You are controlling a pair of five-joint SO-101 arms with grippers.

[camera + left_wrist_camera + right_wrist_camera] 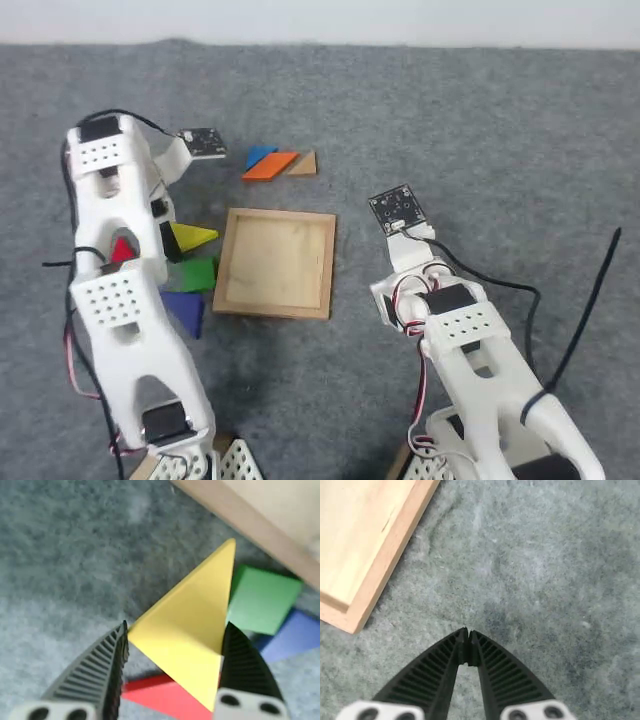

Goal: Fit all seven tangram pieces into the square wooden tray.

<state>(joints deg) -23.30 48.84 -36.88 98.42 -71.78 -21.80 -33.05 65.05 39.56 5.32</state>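
The yellow triangle [190,640] is gripped by the left hand [176,630], the right hand [468,632] closed empty; a lift rightward into the tray [225,262] is needed.

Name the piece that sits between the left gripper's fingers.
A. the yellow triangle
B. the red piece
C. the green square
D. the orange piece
A: in the left wrist view the yellow triangle lies between the fingers of the left gripper and touches both.
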